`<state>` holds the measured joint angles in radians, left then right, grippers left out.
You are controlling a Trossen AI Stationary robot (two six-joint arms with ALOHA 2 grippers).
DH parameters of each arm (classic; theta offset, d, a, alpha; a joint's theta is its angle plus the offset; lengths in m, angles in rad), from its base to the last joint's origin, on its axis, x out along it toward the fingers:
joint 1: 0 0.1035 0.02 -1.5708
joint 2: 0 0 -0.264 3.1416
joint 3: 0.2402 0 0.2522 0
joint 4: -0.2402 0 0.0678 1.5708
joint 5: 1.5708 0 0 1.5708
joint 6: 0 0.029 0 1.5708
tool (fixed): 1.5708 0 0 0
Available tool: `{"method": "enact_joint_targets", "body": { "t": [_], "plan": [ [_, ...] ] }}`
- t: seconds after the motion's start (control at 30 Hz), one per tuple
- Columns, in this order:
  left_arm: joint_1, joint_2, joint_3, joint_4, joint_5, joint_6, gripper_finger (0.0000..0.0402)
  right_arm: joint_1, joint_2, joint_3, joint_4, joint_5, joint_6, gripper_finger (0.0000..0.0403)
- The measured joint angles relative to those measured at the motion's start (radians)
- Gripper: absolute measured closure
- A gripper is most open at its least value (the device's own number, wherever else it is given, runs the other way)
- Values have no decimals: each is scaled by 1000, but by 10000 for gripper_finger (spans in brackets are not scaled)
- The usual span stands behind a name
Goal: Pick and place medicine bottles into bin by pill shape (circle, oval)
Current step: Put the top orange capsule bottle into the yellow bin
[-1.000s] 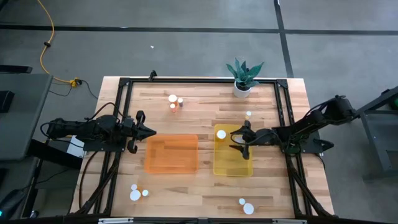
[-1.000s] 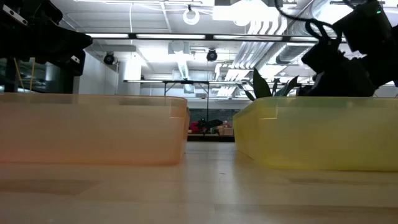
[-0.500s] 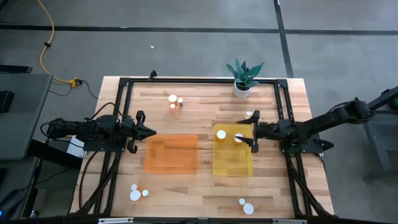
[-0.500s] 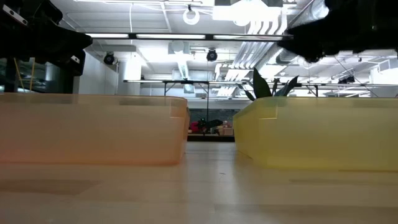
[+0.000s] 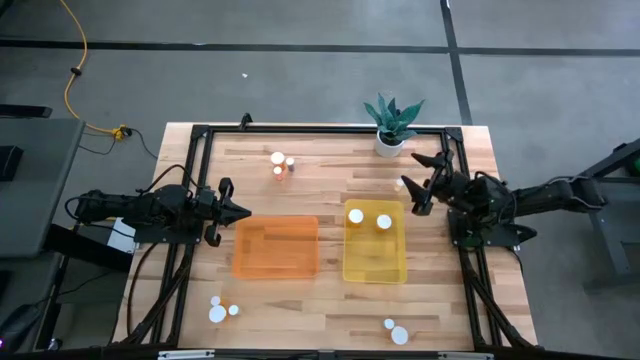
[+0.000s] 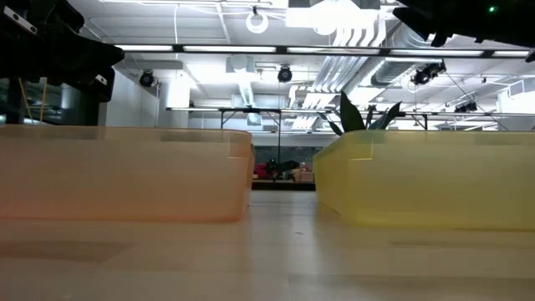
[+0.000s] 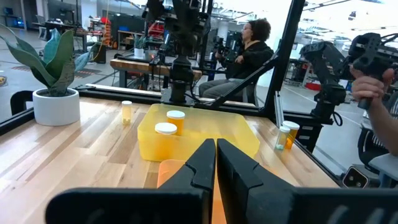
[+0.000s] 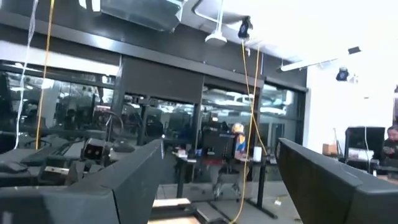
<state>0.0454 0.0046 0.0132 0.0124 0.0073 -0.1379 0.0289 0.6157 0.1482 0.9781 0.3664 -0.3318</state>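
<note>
Two medicine bottles [image 5: 356,215] [image 5: 384,222], amber with white caps, stand in the yellow bin [image 5: 375,262]. The orange bin [image 5: 276,246] lies to its left. Other bottles stand on the table: three at the far side [image 5: 279,160], one [image 5: 400,183] beside the yellow bin's far right corner, three near left [image 5: 218,312] and two near right [image 5: 398,334]. My right gripper [image 5: 416,184] hangs open above the table, right of the yellow bin, tipped upward, nothing between its fingers [image 8: 137,180]. My left gripper [image 5: 243,212] is shut and level at the orange bin's left edge.
A white pot with a green plant [image 5: 389,128] stands at the far edge. A black frame [image 5: 300,130] runs around the table. In the left wrist view a person [image 7: 252,46] sits beyond the table.
My right gripper has risen from just above the yellow bin and drawn back toward the table's right edge, tipping its fingers upward. It has stayed open. The second bottle in the yellow bin, covered by the gripper before, now shows.
</note>
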Motion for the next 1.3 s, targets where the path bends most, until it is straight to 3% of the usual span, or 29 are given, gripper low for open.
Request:
{"method": "enact_joint_targets", "body": {
  "t": [0.33,0.47,0.63,0.73,0.83,1.0,1.2,1.3],
  "plan": [
    [0,0,0,6,0,0,396,-102,31,0,-3,-102,138,102],
    [0,0,0,112,-11,0,396,-117,72,0,-15,-113,129,102],
    [0,23,2,332,-149,10,396,-137,116,0,-10,-112,130,102],
    [0,75,31,319,-236,6,396,-153,132,0,-8,-109,154,102],
    [4,173,84,267,-306,-59,396,-165,136,0,-2,-108,177,102],
    [77,408,259,107,-333,-133,396,-167,137,0,4,-108,178,102],
    [295,722,551,-150,-335,-113,396,-167,137,0,11,-109,178,102],
    [412,854,655,-195,-335,-47,396,-167,137,0,10,-108,177,102]
  ]
}}
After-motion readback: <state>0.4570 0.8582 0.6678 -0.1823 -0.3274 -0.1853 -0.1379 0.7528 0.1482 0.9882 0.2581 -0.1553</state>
